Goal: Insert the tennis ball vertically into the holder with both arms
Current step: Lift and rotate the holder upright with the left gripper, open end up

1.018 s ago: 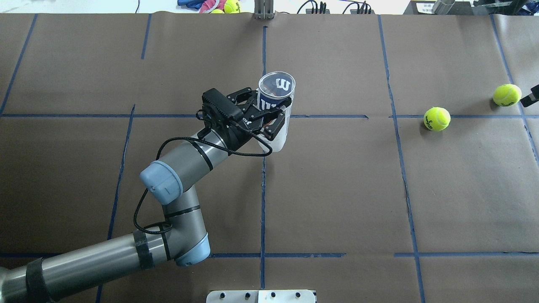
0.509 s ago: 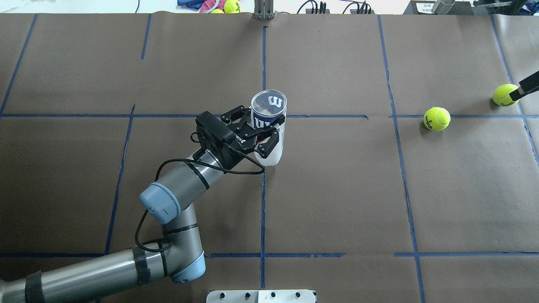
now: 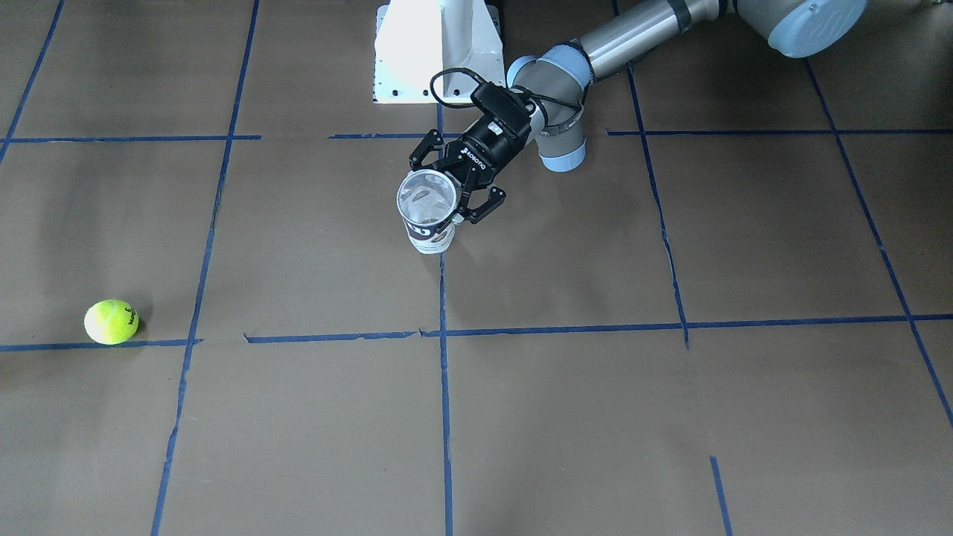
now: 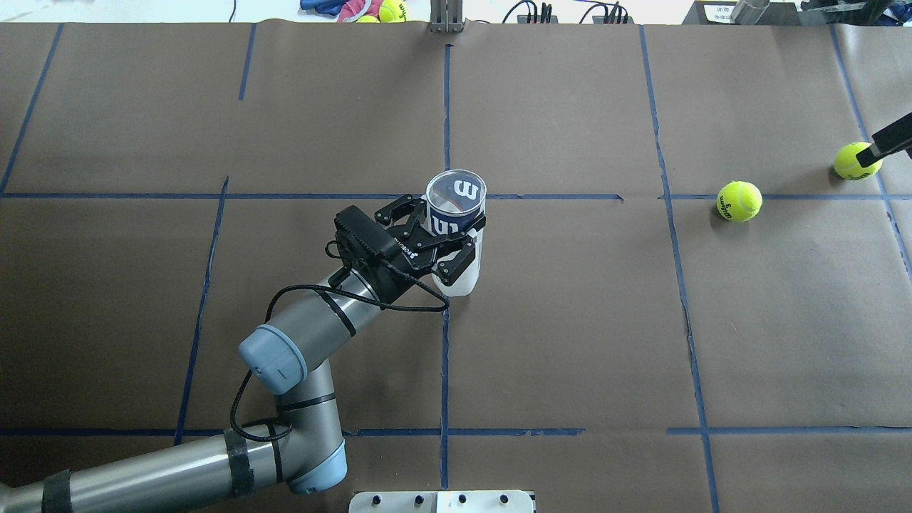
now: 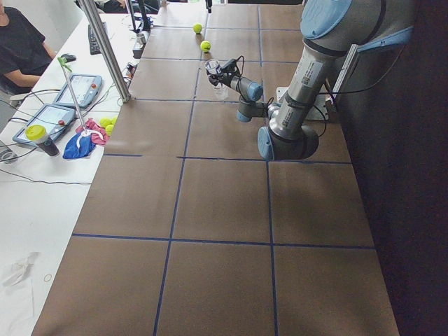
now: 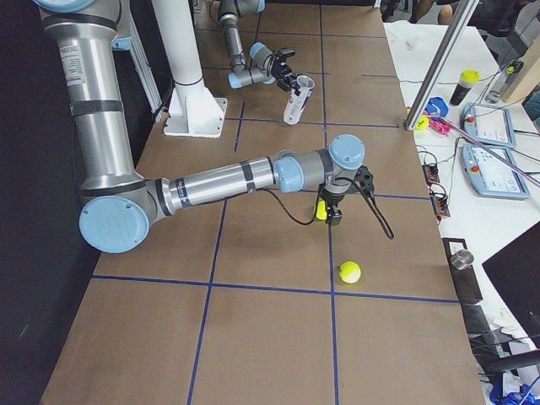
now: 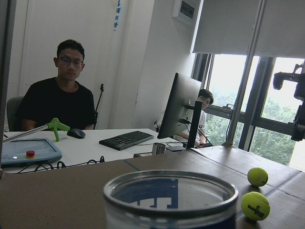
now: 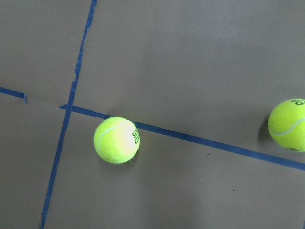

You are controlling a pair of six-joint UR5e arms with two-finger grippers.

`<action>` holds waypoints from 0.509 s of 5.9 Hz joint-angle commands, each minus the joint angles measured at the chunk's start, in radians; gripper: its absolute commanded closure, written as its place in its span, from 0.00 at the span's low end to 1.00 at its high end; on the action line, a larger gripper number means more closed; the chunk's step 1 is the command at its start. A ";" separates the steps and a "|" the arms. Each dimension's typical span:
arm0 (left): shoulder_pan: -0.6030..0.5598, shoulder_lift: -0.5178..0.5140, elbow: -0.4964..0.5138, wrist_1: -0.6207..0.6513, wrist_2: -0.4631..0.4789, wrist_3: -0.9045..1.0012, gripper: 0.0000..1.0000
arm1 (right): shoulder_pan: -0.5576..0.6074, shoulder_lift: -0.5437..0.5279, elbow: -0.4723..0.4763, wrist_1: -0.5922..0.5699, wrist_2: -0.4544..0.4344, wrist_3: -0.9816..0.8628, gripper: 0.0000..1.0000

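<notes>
Gripping a clear plastic cylindrical tennis-ball can with a navy-and-white W label (image 4: 456,204), the left gripper (image 4: 439,234) has its black fingers clamped around the can's wall, coming in from the robot's side. Can is roughly upright with its open mouth up. Cannot tell whether its base touches the brown paper-covered tabletop (image 4: 570,320).

Fuzzy yellow-green tennis ball (image 4: 739,201) lies on the tabletop well apart from the can, on the can's robot-right side. Second yellow-green tennis ball (image 4: 857,160) lies farther from the can on that same side, near the first ball but not touching it.

Right gripper (image 6: 335,213) hangs over the tabletop near the two balls, well apart from the can. Cannot tell if its fingers are apart or together. Its wrist view looks down on both balls beside blue tape lines (image 8: 190,138).

White metal pedestal base (image 3: 439,52) stands on the robot's side of the can.
</notes>
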 commanded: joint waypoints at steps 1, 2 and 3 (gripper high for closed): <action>0.005 0.011 0.002 -0.037 0.045 0.011 0.32 | -0.001 0.010 0.002 0.002 0.000 0.000 0.01; 0.008 0.013 0.004 -0.040 0.069 0.014 0.32 | -0.001 0.006 -0.001 0.068 -0.003 0.000 0.01; 0.010 0.007 -0.002 -0.049 0.070 0.095 0.34 | -0.001 0.001 -0.004 0.101 -0.011 0.000 0.01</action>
